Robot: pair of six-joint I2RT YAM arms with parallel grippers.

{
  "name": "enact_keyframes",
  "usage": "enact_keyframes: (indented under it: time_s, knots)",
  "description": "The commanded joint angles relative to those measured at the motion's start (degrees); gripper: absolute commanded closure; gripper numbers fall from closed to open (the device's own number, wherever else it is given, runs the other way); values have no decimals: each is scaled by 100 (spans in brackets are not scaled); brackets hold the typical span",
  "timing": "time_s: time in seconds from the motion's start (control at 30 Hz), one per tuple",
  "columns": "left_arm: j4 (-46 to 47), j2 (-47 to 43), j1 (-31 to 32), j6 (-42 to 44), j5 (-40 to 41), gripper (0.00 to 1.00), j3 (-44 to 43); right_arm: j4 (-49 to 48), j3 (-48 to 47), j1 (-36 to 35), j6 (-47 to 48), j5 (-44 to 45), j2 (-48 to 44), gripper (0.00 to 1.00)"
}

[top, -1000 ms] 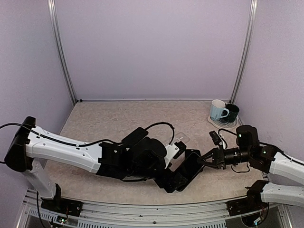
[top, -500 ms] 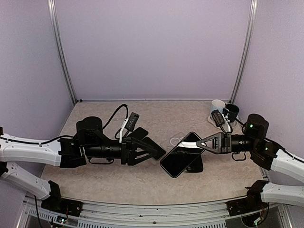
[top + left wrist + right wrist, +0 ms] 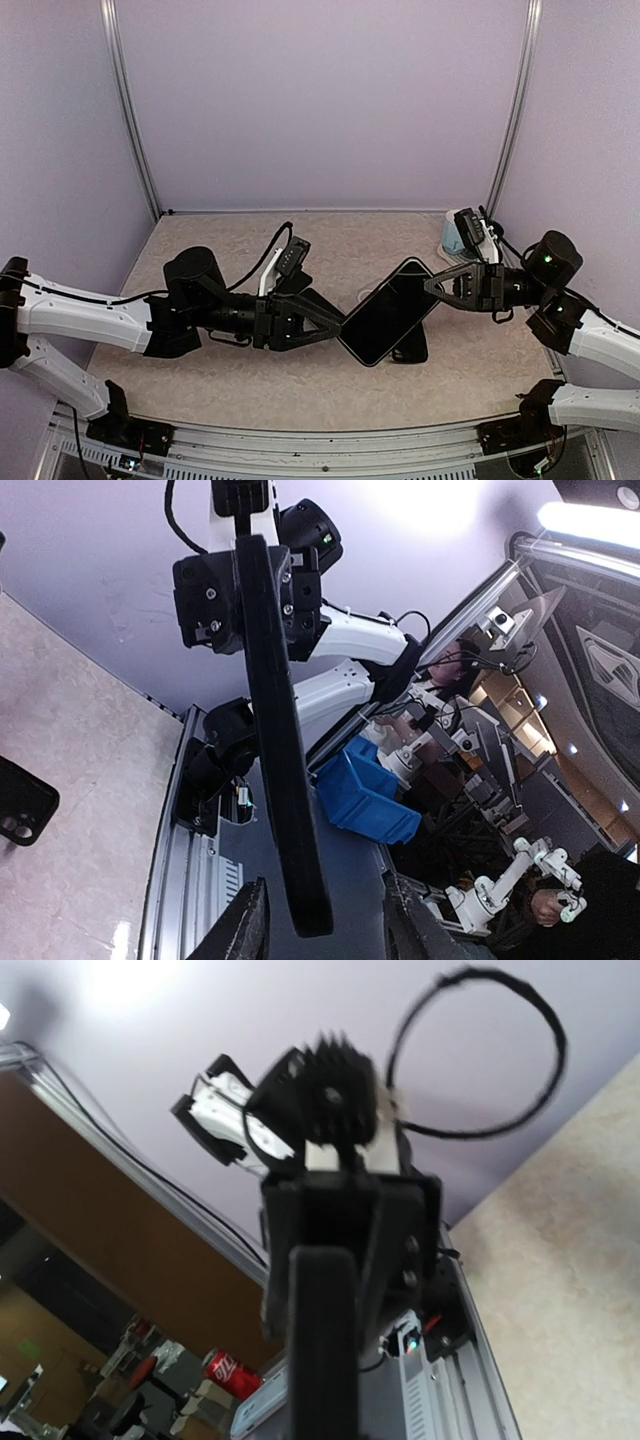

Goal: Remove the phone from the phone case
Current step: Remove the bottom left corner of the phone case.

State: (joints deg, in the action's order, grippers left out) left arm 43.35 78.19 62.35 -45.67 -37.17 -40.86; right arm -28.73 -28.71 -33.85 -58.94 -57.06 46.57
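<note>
while the right gripper [image 3: 432, 285] pinches the upper end of the glossy black flat glass-faced phone [image 3: 388, 312], the handset hangs in the air over the middle of the beige speckled counter [image 3: 240, 250], a little toward the near and right edges. it is tilted, low end toward the left edge. by the top view the jaws are pressed onto the phone's two faces. the right wrist view is too blurred to add more than a dark edge running away from the camera.

left gripper [image 3: 335, 325]: spread. its wrist view shows the phone [image 3: 285, 760] edge-on, standing between the two fingertips [image 3: 250, 925]. gap on both sides, no contact seen.

empty black moulded phone case [image 3: 413, 350] lies flat on the counter just under the phone, toward the near edge and apart from it. camera cut-out shows in the left wrist view. judged: separation looks done; what is left is a steady second hold or a set-down.

handling, judged: the phone is rigid and will not flex. it is fairly heavy for a one-end pinch, so it wants to lever downward. bare glass and smooth frame are slippery, and fragile if dropped on the counter. best hold is across the flat faces near an end, or across the long side rails. pads fully on, never a corner. a second hold at the low end would stop any swing. the case is light and bendy, harmless if nudged.
</note>
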Motion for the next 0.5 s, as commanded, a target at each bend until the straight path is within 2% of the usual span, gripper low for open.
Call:
enact_keyframes:
  time_s: [0.0,0.17,0.3,0.47]
  knots:
    - [295,162,123,-113,-247,61,-261,-939,-278,-26,-289,-204,27,100]
    - [248,172,177,-125,-220,66,-338,-1023,-327,-25,-309,-261,11,100]
    - [450,152,231,-223,-326,77,-395,-1124,-284,-23,-388,-307,10,100]
    - [583,259,409,-282,-564,81,-646,-1331,-220,-28,-520,-376,32,100]
